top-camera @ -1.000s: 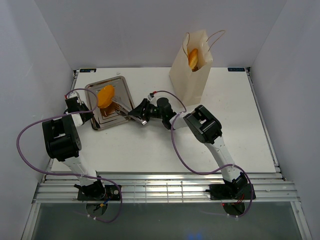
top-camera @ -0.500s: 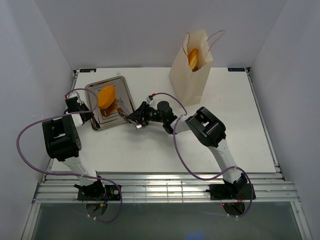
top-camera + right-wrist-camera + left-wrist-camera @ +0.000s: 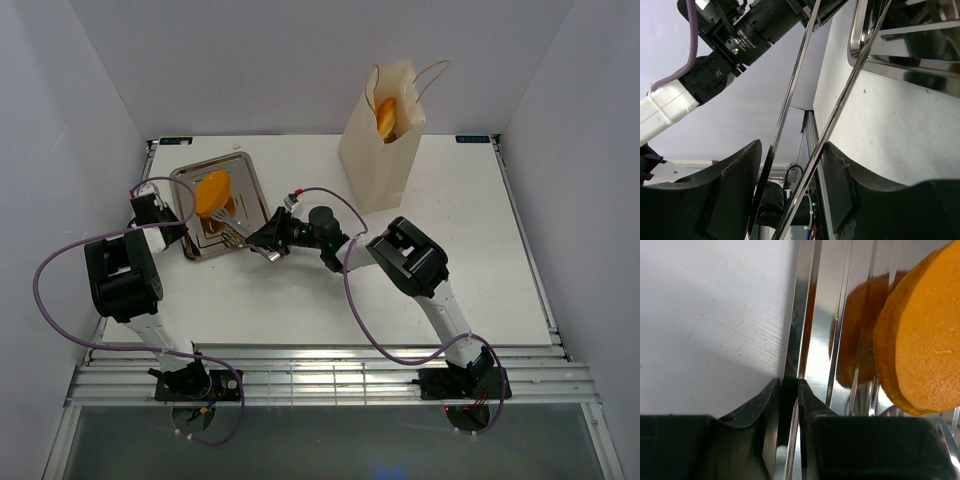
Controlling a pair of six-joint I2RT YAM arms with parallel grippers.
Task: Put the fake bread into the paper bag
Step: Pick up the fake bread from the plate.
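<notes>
Left end effector pinches tray beside bread; right end effector grips tongs.

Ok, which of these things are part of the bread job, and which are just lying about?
Job: tray pinched by the left claw; bread piece on it; paper bag; bread inside it; tongs in the right claw.
Just there: table; purple cables.

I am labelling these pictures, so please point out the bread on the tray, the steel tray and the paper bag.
bread roll [image 3: 212, 192], top view, middle of its upper face.
steel tray [image 3: 208, 162], top view, far rim.
paper bag [image 3: 375, 170], top view, front wall.
</notes>
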